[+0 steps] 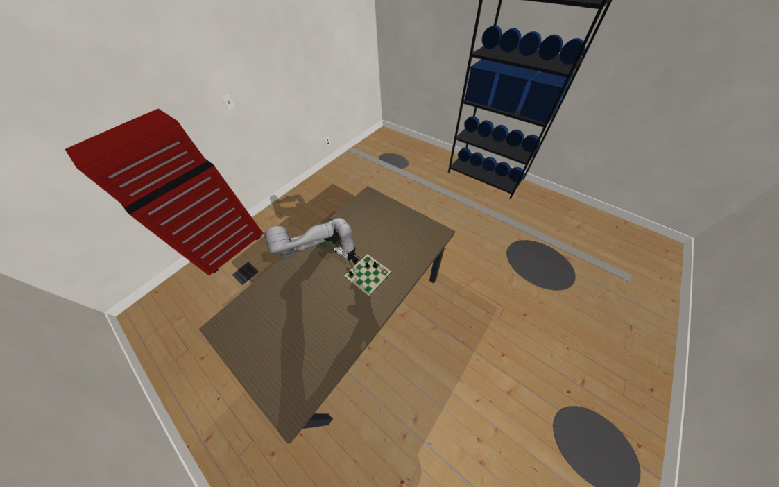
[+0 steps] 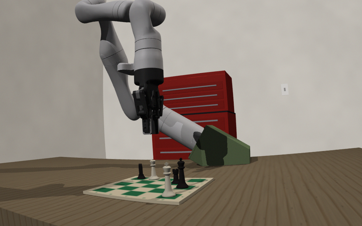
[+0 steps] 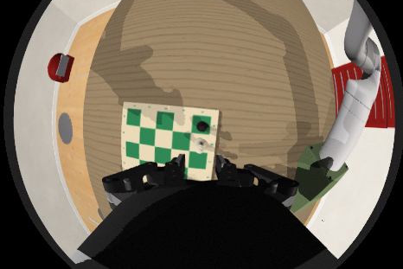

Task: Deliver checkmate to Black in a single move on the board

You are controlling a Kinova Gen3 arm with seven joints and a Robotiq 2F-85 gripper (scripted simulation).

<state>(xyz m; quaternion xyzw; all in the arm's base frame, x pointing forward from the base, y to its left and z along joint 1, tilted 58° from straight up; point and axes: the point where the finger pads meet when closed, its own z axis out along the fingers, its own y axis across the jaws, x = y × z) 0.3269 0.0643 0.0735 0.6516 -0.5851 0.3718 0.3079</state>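
Dark wood plank table [image 2: 289, 179] carries a green-and-cream chessboard [image 2: 137, 193] lying flat near one long edge, and the arm's green wedge-shaped base [image 2: 227, 150] just behind the board, near the opposite edge.
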